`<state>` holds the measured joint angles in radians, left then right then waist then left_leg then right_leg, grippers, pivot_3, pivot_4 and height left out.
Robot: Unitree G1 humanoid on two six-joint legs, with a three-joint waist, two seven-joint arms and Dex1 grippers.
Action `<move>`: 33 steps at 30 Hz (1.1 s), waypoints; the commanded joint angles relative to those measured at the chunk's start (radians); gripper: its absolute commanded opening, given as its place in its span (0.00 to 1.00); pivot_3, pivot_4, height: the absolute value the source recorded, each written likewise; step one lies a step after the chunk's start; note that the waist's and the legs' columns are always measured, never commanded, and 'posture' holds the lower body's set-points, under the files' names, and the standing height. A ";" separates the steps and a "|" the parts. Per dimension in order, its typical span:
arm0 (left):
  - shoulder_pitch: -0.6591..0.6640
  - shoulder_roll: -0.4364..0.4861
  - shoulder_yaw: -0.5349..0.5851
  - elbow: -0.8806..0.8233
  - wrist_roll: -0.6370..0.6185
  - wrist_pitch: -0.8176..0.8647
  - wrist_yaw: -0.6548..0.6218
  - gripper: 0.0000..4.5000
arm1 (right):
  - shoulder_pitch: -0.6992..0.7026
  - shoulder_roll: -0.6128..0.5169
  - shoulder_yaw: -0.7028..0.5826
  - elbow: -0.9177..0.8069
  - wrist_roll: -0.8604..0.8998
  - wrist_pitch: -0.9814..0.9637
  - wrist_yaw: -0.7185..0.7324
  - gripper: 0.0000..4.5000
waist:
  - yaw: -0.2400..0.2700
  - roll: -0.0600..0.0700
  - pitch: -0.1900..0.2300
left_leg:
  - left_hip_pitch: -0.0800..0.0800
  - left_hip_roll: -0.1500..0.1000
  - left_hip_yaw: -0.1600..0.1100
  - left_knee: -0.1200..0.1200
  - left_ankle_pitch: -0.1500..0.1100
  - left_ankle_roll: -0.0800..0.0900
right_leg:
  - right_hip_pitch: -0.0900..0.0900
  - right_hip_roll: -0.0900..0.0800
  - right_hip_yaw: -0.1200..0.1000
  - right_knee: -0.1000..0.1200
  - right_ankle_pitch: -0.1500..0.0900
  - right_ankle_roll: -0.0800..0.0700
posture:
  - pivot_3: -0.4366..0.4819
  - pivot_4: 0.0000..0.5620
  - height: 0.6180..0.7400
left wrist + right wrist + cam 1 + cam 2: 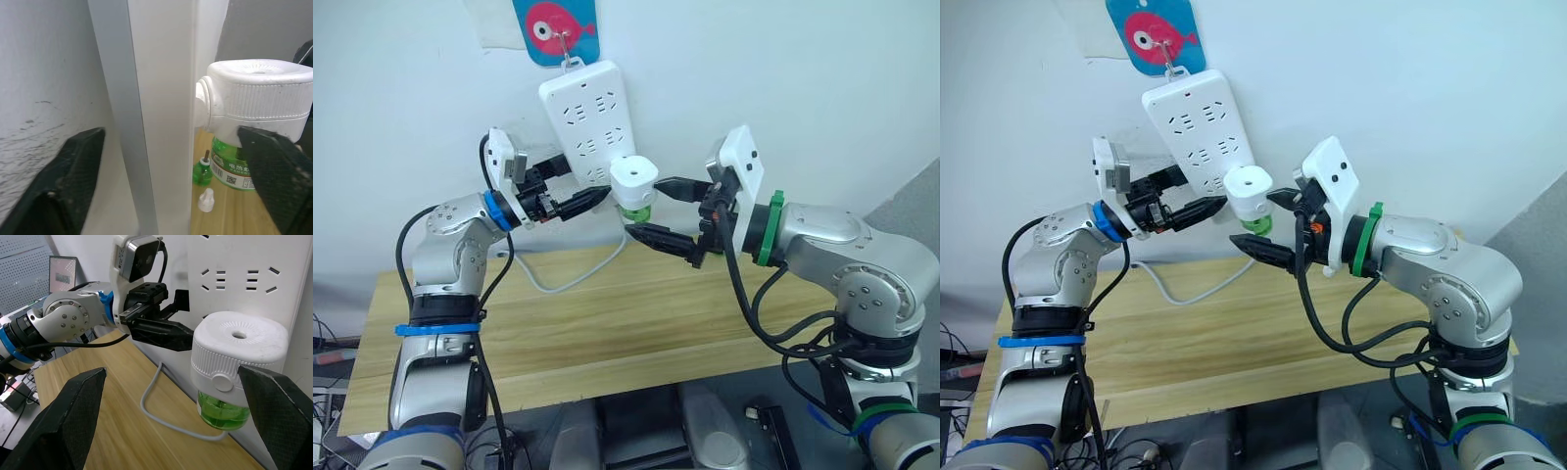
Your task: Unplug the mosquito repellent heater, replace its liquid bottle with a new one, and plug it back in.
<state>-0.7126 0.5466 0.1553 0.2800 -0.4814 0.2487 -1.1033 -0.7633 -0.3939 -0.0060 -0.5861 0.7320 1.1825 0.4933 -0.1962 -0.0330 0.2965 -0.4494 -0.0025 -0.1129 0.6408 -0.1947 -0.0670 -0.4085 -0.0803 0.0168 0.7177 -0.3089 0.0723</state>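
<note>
- The mosquito repellent heater (633, 182) is seen plugged into the lower end of the white power strip (589, 117), which hangs tilted on the wall.
- A green bottle (217, 412) holding green liquid is screwed in beneath the heater; a white label with small print and a square code is visible on it, too small to be read.
- On the wooden table (607, 323), a small capless green bottle (201, 170) and a loose white cap (206, 200) are seen.
- The left gripper (592, 201) is held open around the strip's edge.
- The right gripper (668, 211) is spread wide around the heater.
- A fish-patterned hook (555, 29) carries the strip.
</note>
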 commanded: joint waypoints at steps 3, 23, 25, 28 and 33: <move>0.040 0.064 0.042 -0.069 -0.005 -0.035 -0.004 0.99 | 0.012 -0.021 -0.014 -0.030 0.032 -0.034 0.013 1.00 | 0.000 0.000 0.000 | 0.000 0.000 0.000 0.000 0.000 0.000 | 0.000 0.000 0.000 0.000 0.000 0.000 | 0.23 0.43 0.92; 0.427 0.139 0.188 -0.526 -0.136 0.118 0.168 0.99 | 0.145 0.000 0.074 -0.036 -0.035 -0.140 -0.057 1.00 | 0.037 0.000 0.000 | 0.000 0.001 0.000 0.000 0.000 0.000 | 0.000 0.000 0.000 0.000 0.000 0.000 | 0.31 0.38 0.92; 0.470 0.133 0.199 -0.569 -0.149 0.126 0.192 0.99 | 0.160 0.007 0.083 -0.038 -0.044 -0.150 -0.067 1.00 | 0.047 0.000 -0.001 | 0.000 0.001 0.000 0.000 0.000 0.000 | 0.000 0.000 0.001 0.000 0.000 0.000 | 0.32 0.37 0.92; 0.525 0.128 0.208 -0.617 -0.162 0.126 0.215 0.99 | 0.195 0.000 0.102 -0.047 -0.065 -0.171 -0.067 1.00 | 0.059 0.000 -0.001 | 0.000 0.001 0.000 0.000 0.000 0.000 | 0.000 0.000 0.001 0.000 0.000 0.000 | 0.32 0.37 0.92; 0.589 0.116 0.227 -0.686 -0.197 0.131 0.255 0.99 | 0.249 -0.001 0.139 -0.062 -0.101 -0.207 -0.074 1.00 | 0.065 0.000 -0.008 | 0.000 0.001 0.000 0.000 0.000 0.000 | 0.000 0.000 0.000 0.000 0.000 0.000 | 0.31 0.35 0.92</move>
<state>-0.1313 0.6643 0.3513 -0.3496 -0.6524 0.3837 -0.8641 -0.5202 -0.3932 0.1264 -0.5941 0.6440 1.0092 0.4253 -0.1315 -0.0329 0.2882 -0.4491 -0.0020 -0.1126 0.6404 -0.1946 -0.0673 -0.4084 -0.0804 0.0174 0.7174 -0.3087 0.0724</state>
